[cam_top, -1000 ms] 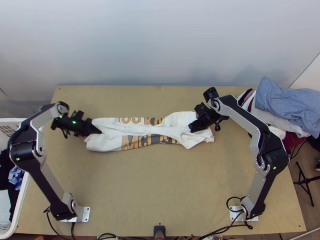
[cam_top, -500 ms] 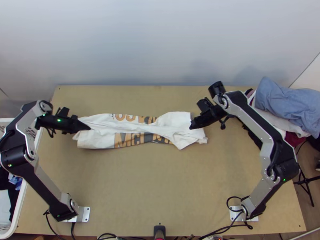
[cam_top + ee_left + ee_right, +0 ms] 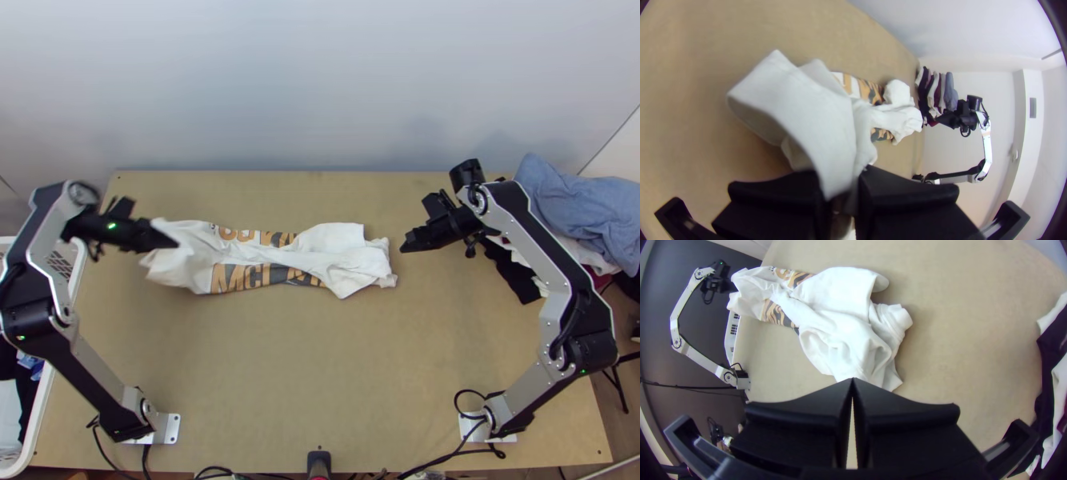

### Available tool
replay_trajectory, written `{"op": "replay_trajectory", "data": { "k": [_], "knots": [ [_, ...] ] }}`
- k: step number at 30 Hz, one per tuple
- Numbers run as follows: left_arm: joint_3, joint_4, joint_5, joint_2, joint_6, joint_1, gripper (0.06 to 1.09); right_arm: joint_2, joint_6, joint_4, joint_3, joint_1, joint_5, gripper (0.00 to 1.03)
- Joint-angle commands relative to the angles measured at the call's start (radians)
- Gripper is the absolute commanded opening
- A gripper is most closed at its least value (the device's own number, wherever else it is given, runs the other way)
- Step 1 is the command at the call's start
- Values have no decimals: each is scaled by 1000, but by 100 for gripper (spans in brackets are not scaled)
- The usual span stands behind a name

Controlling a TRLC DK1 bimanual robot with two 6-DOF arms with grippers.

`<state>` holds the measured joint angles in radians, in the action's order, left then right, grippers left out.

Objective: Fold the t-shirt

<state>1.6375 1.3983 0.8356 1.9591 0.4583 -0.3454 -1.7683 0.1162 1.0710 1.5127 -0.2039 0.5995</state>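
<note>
The white t-shirt (image 3: pixel 320 254) with an orange and black print lies bunched lengthwise across the table, its left end lifted a little. My left gripper (image 3: pixel 174 242) holds that left end; in the left wrist view the left gripper (image 3: pixel 842 189) is shut on white cloth (image 3: pixel 818 115) that drapes between its fingers. Off the shirt's right end, apart from it, is my right gripper (image 3: pixel 405 245). In the right wrist view the right gripper (image 3: pixel 852 382) is shut with tips touching and no cloth between them; the shirt's rumpled right end (image 3: pixel 840 338) lies beyond the tips.
A pile of clothes (image 3: pixel 572 204) in blue, white, black and dark red sits at the table's right back corner. The white laundry basket (image 3: pixel 50 384) with clothing stands along the left edge. A black device (image 3: pixel 318 460) is at the near edge.
The left gripper has moved left, drawing the shirt left with it and raising its end. The right gripper has moved right, from over the shirt to clear of it.
</note>
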Motion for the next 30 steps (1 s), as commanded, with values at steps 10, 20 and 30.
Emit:
{"op": "replay_trajectory", "data": {
  "k": [10,20,30],
  "knots": [
    [360,-122,37,135,-359,554,10,89,-3,-14,-112,24,-40,3],
    [619,-239,54,348,-478,784,10,164,-35,-39,-189,27,-72,3],
    [630,-599,53,455,-699,910,10,181,-35,-39,-195,35,-102,3]
  ]
}}
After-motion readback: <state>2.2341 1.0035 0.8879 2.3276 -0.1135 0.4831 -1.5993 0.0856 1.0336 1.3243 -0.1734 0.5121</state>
